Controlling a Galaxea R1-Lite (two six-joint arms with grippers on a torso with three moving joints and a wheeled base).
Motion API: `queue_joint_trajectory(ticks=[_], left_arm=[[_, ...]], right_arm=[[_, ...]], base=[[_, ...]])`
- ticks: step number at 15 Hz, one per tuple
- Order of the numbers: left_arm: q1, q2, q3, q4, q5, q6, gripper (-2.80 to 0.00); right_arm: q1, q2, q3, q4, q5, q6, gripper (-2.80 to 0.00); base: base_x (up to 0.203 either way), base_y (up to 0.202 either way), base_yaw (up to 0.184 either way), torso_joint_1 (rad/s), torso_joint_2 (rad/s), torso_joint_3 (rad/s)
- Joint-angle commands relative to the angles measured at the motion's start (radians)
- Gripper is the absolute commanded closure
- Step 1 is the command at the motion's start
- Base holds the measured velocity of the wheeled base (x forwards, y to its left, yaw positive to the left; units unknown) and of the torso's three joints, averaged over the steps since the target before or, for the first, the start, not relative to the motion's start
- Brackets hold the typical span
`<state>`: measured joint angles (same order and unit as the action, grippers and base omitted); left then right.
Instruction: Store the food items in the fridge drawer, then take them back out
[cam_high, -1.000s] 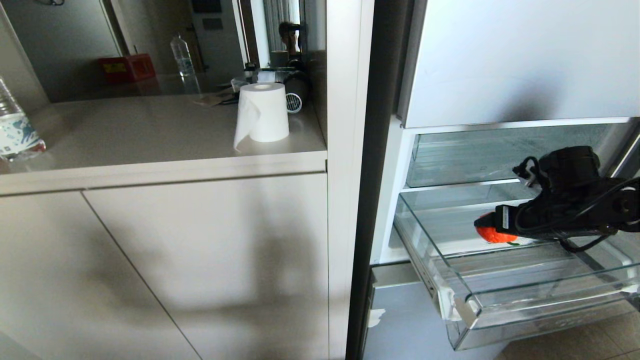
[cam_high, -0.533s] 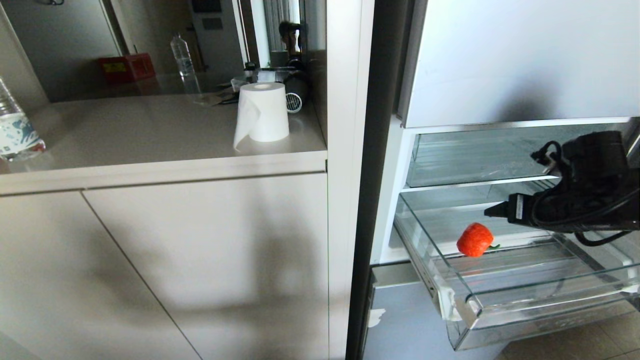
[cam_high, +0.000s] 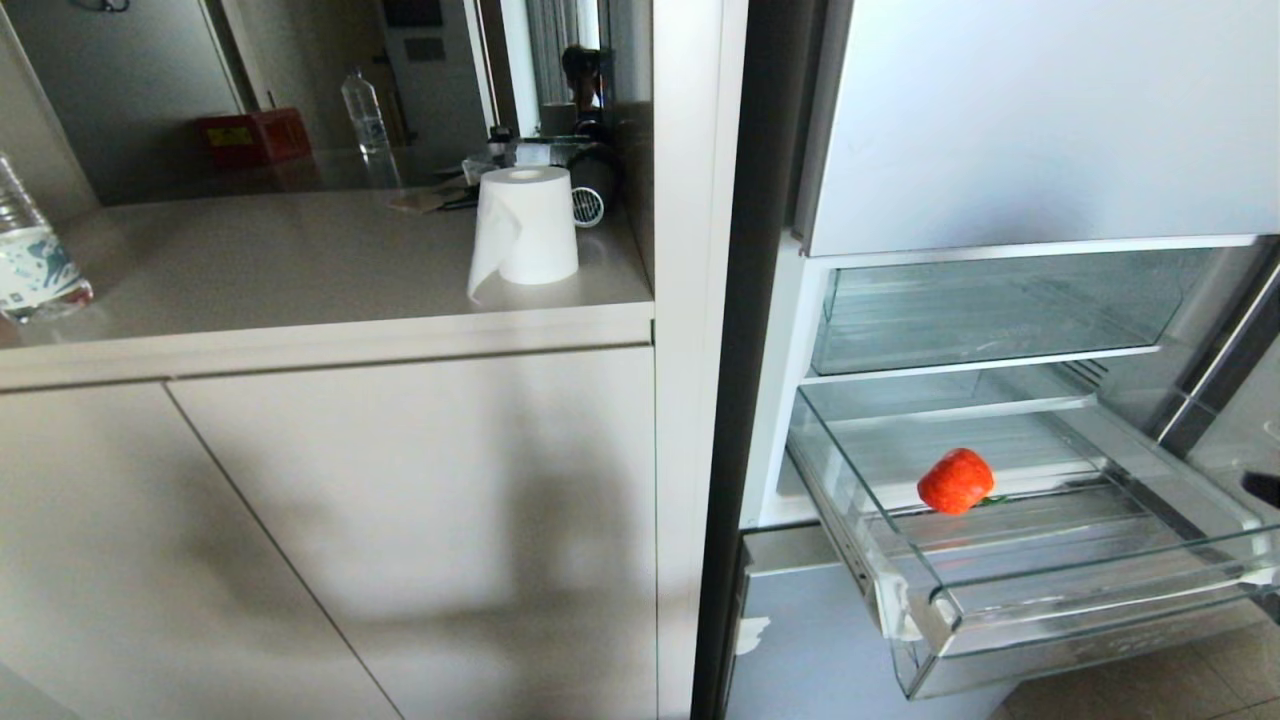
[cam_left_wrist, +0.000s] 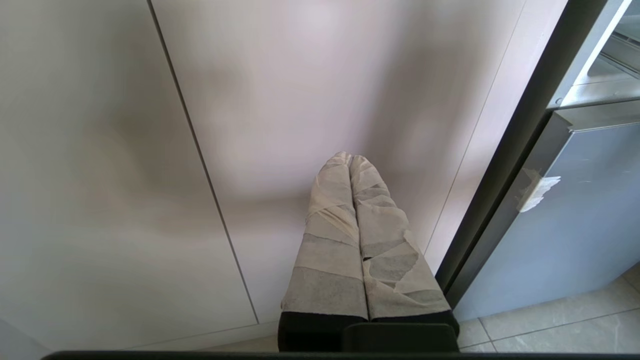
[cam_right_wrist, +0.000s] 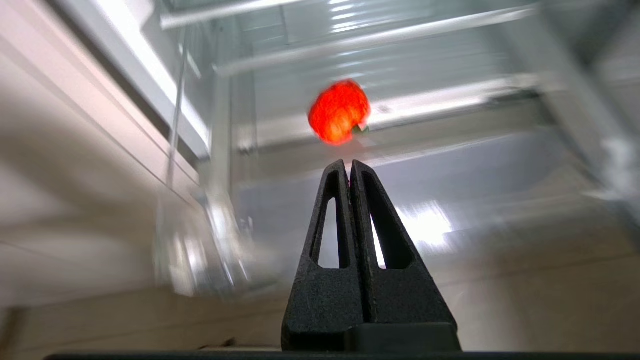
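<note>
Fridge drawer (cam_high: 1000, 590) holds red toy vegetable (cam_high: 956, 481); right claw (cam_right_wrist: 349, 165) withdrawn, pressed together, empty; left claw (cam_left_wrist: 350, 159) pressed together

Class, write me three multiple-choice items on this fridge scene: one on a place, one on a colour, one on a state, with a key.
1. Where does the glossy orange-red ribbed toy vegetable lie?
A. in the pulled-out clear plastic fridge drawer
B. on the beige countertop
C. on the floor

2. What colour is the paper roll?
A. blue
B. white
C. black

3. How is the right tool?
A. shut on the vegetable
B. wide open
C. shut, holding nothing

Key: 1 A, it rests on the drawer's ribbed floor; 2 B, plainly white; 3 C, fingers meet, vegetable lies apart.
</note>
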<state>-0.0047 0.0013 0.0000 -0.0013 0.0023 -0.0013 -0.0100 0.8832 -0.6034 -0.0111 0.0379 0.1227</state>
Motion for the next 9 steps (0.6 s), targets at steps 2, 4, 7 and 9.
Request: queue_joint_trajectory(ticks=[2, 4, 7, 9], left_arm=[[0.000, 0.000, 0.000, 0.000, 0.001, 0.000, 0.00], [0.000, 0.000, 0.000, 0.000, 0.000, 0.000, 0.00], [0.000, 0.000, 0.000, 0.000, 0.001, 0.000, 0.00], [0.000, 0.000, 0.000, 0.000, 0.001, 0.000, 0.00]], right_arm=[[0.000, -0.441, 0.275, -0.001, -0.014, -0.057, 0.00], [0.001, -0.593, 0.452, -0.001, -0.018, -0.114, 0.00], [0.002, -0.784, 0.583, 0.009, -0.017, -0.218, 0.00], [0.005, -0.883, 0.597, 0.013, -0.016, -0.241, 0.00]], base=[[0.000, 0.000, 0.000, 0.000, 0.00, 0.000], [0.000, 0.000, 0.000, 0.000, 0.00, 0.000], [0.000, 0.000, 0.000, 0.000, 0.00, 0.000], [0.000, 0.000, 0.000, 0.000, 0.00, 0.000]])
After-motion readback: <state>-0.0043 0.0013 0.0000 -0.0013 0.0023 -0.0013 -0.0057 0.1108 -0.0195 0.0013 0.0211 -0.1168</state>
